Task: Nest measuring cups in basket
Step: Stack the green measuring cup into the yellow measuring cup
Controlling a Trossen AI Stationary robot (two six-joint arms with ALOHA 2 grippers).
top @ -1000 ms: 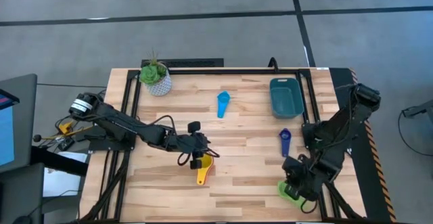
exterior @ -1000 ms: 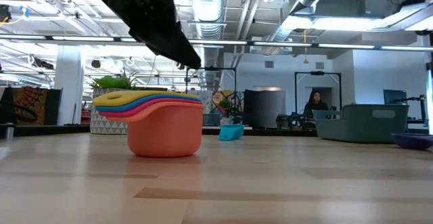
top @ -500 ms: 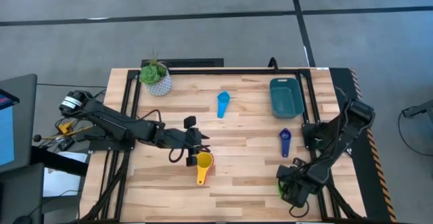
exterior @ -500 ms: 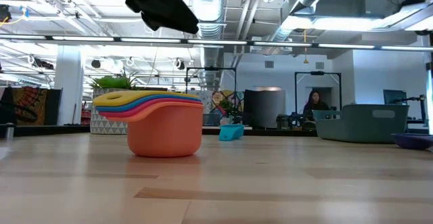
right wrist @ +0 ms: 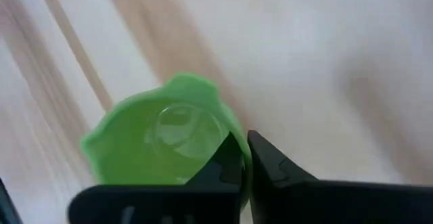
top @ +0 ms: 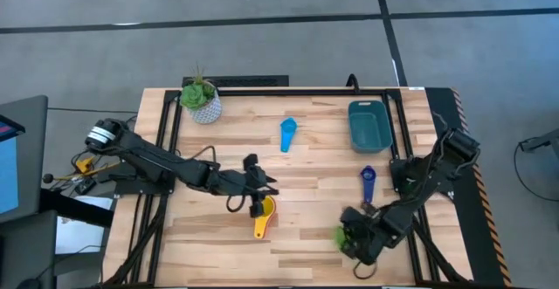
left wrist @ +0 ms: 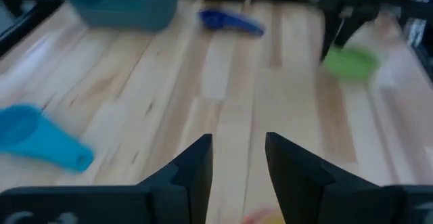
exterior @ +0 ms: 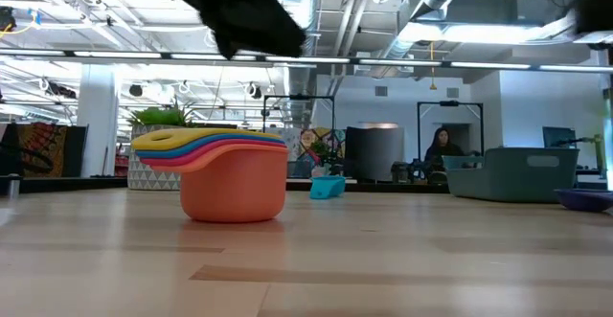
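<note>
Tabletop: one basket (top: pixel 369 125), right gripper (right wrist: pixel 245 158) pinching one green cup (right wrist: pixel 162 136).

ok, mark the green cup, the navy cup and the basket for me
green cup (right wrist: pixel 162 139), right wrist view, on its inner bowl.
navy cup (top: pixel 368 184), high view, on its handle, mid-length.
basket (top: pixel 369 125), high view, on its bare floor.

nested stack (exterior: pixel 222 169): orange plastic cup lowest, yellow on top, upright, mid-table
green plastic cup (right wrist: pixel 159 143): pinched at its rim
teal plastic basket (top: pixel 369 125): far right
</note>
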